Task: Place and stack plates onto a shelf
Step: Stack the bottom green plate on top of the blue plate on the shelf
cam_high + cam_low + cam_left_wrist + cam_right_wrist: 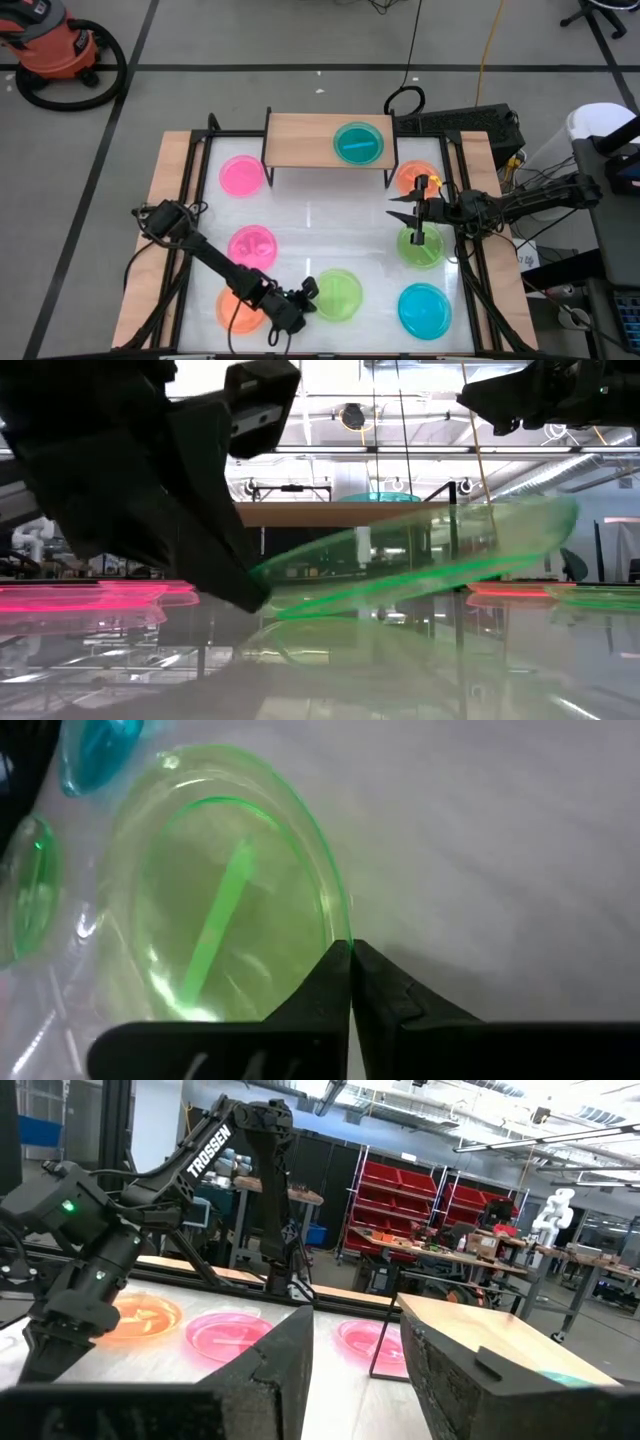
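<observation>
Eight plates in total: two pink (241,175) (252,245), two orange (416,179) (240,308), two green (336,294) (420,246), two blue (359,143) (424,309). One shelf (300,140), bearing one blue plate; seven plates on the table (330,225). Two arms, each with one tool (309,294) (398,211).

One camera hangs overhead and looks straight down, taking in the whole table (310,225) with the shelf (330,140) at its far edge. A second sits at tabletop height, facing level toward the shelf (340,513) and the room behind, so close to a tilted green plate (420,565) that the plate spans much of its width. The left wrist camera looks steeply down on that same plate (225,900), very near. The right wrist camera faces level across the table, catching the shelf (500,1340) close by and the left arm (90,1250) beyond, both also seen from overhead.
</observation>
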`<state>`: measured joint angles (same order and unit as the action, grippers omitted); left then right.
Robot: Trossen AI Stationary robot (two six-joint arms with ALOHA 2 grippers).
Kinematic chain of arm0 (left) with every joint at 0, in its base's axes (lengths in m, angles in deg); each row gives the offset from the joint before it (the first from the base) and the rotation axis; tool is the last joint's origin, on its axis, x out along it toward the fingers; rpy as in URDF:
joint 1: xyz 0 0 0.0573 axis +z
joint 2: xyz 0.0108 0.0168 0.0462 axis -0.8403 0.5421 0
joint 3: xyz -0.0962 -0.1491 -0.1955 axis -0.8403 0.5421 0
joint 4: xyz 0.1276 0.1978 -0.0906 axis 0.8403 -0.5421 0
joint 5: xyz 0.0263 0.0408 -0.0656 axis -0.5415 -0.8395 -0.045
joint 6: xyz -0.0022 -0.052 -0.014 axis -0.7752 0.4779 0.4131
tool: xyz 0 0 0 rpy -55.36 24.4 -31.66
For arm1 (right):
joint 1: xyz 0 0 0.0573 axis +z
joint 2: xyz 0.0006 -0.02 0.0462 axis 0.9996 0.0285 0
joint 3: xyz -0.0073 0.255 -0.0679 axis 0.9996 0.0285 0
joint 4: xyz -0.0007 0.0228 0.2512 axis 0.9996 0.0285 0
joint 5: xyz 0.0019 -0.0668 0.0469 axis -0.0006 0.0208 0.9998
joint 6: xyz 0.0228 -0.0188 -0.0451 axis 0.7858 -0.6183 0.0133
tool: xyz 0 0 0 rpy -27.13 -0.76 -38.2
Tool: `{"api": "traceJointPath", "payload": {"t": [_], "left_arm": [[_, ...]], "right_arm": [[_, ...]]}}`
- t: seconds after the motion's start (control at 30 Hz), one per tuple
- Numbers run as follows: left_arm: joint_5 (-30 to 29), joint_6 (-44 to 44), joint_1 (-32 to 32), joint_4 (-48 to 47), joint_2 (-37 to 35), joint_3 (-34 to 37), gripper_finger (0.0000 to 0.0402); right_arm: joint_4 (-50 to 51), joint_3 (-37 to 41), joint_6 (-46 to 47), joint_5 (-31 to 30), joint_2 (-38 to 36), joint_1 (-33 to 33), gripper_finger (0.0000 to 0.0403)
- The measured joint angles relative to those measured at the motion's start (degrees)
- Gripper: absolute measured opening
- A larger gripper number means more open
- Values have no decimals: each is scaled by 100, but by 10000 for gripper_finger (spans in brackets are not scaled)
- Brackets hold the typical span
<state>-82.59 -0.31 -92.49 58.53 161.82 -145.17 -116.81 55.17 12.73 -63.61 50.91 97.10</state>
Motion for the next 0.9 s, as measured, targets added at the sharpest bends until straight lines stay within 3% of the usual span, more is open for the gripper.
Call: {"api": "traceJointPath", "payload": {"t": [0.17, 0.43, 0.9], "left_arm": [[-181, -237, -13, -13, -236, 0, 3], [-567, -317, 226, -199, -1197, 0, 2], [-722, -580, 1801, -703, -2793, 0, 1]], "right_arm": [[0, 0, 0, 0, 0, 0, 137], [-7, 0, 0, 2, 2, 0, 137], [-64, -2, 235, 2, 0, 0, 137]]}}
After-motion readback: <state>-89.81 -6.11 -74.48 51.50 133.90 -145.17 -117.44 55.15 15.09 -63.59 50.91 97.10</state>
